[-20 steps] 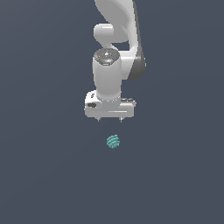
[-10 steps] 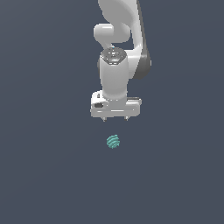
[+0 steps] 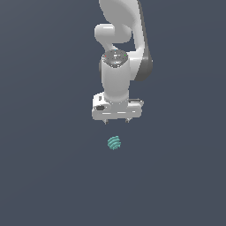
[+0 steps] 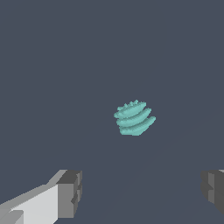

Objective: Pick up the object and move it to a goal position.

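A small teal-green ridged ball (image 3: pixel 114 143) lies on the flat dark grey floor, and it shows in the wrist view (image 4: pixel 134 118) too. My white gripper (image 3: pixel 117 121) hangs above the ball and a little behind it, clear of it. Its two fingers (image 4: pixel 70 193) are spread wide apart with nothing between them. In the wrist view the ball sits ahead of the finger gap, about centred between the pads.
The white arm (image 3: pixel 119 44) rises from the gripper toward the top of the exterior view. Dark grey floor (image 3: pixel 48 176) surrounds the ball on all sides, with no other objects in view.
The gripper has moved slightly toward the exterior view's right and lower, closer above the ball. The ball has not moved. The fingers stay open.
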You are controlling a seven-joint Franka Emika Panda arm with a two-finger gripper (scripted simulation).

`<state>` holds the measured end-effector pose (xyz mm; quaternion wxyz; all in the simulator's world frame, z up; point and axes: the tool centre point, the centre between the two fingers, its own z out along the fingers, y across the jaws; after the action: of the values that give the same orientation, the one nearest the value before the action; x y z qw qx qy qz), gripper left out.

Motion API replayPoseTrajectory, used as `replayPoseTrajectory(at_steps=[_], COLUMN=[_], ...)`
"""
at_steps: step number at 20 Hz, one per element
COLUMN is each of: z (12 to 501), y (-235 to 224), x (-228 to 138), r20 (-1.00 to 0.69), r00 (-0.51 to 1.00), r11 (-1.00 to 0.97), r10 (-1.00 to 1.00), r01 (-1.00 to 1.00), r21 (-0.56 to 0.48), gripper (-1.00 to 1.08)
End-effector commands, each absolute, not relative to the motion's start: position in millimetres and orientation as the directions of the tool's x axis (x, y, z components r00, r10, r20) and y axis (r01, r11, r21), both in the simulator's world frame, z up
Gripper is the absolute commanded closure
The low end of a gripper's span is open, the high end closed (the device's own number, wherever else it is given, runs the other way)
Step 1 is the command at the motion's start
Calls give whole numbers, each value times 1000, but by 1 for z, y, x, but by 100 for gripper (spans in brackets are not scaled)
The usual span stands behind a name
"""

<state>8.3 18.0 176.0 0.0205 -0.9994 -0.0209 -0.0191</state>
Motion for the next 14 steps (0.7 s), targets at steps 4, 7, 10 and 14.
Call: replayPoseTrajectory(at_steps=[4, 7, 10, 14], z=[163, 151, 136, 116], y=[16, 14, 12, 9], x=[16, 22, 29, 38], r20=[34, 29, 22, 13], r00=[994, 987, 975, 952], r11=[-994, -987, -975, -952], r10=[102, 156, 222, 307], r01=[103, 156, 222, 307], r21=[-30, -23, -14, -6], gripper=[-92, -92, -92, -92])
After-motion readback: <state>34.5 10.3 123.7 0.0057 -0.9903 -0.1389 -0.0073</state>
